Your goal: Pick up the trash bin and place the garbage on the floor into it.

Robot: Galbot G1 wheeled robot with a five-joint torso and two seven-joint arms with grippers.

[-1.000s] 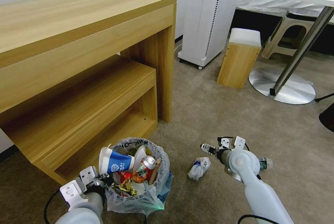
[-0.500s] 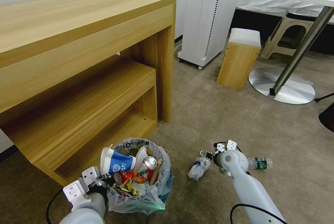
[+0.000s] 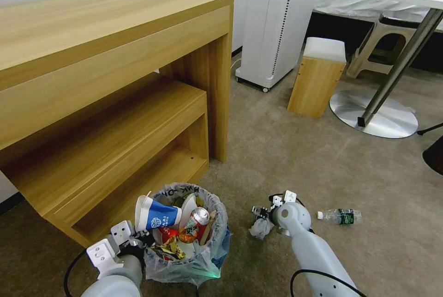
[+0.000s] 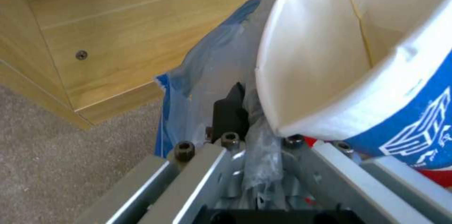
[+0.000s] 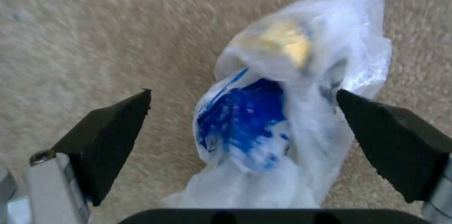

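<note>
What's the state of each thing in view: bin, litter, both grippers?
trash bin: held upright off the carpet, full of litter, rim clamped by the left gripper.
paper cup: on its side atop the bin's contents.
crushed can: in the bin.
crumpled plastic bag: on the carpet, between the open fingers of the right gripper, not yet gripped.
plastic bottle: lying on the carpet, capped.
</note>
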